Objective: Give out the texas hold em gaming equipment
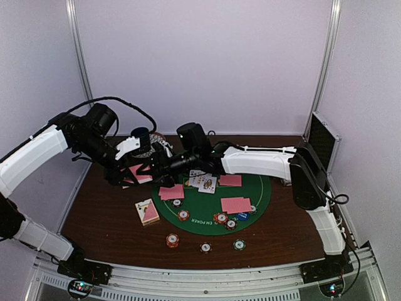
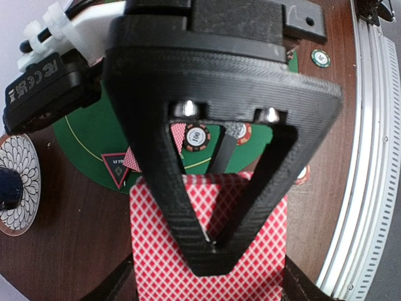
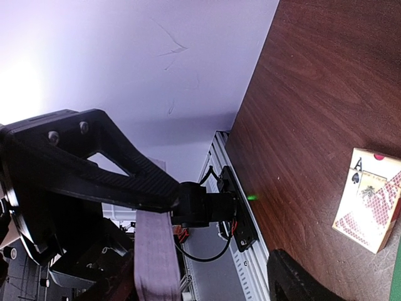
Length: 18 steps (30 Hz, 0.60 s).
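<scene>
My left gripper [image 2: 213,248] is shut on a stack of pink-backed cards [image 2: 156,251], held above the table's left side; it also shows in the top view [image 1: 133,172]. My right gripper [image 1: 155,167] reaches across to that stack. In the right wrist view it [image 3: 200,282] is open, with a pale card [image 3: 153,257] hanging between its fingers, close to the left one. Pink card piles [image 1: 171,192] [image 1: 235,204] [image 1: 230,180] and face-up cards [image 1: 203,182] lie on the green mat [image 1: 263,188]. Striped chips [image 1: 172,240] [image 1: 205,248] [image 1: 239,244] lie in front. A triangular marker [image 2: 117,168] sits on the mat's edge.
A card box [image 1: 147,211] lies left of the mat, and shows in the right wrist view [image 3: 369,200]. A dark blue cup [image 1: 143,137] on its patterned saucer [image 2: 15,185] stands at the back left. The metal case [image 1: 321,139] stands at the right edge.
</scene>
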Each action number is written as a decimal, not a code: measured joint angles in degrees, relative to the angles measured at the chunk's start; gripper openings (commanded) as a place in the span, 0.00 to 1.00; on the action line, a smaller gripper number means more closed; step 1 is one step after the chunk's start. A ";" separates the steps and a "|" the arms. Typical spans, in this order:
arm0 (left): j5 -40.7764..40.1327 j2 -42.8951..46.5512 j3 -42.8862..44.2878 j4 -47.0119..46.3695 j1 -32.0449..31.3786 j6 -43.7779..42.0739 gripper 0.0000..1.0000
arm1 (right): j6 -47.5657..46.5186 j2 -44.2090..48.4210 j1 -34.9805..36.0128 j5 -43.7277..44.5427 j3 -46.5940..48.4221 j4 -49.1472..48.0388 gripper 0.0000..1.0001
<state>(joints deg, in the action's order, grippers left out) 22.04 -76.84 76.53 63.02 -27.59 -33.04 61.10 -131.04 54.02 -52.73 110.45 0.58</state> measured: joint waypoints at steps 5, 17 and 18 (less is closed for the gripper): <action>-0.17 -0.07 0.00 -0.02 -0.39 -0.02 0.00 | -0.22 1.09 -0.37 -0.61 -2.34 -1.60 0.62; -0.44 -0.07 -0.02 0.07 -0.39 0.00 0.00 | -2.16 4.76 -2.25 -0.81 -5.90 -0.44 0.41; -0.46 -0.07 -0.02 0.11 -0.39 -0.02 0.00 | -2.12 5.18 -2.32 -0.79 -6.21 -0.44 0.40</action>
<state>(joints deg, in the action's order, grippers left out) 21.58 -76.90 76.51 63.13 -27.99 -33.06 58.98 -125.86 51.70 -53.52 104.25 0.14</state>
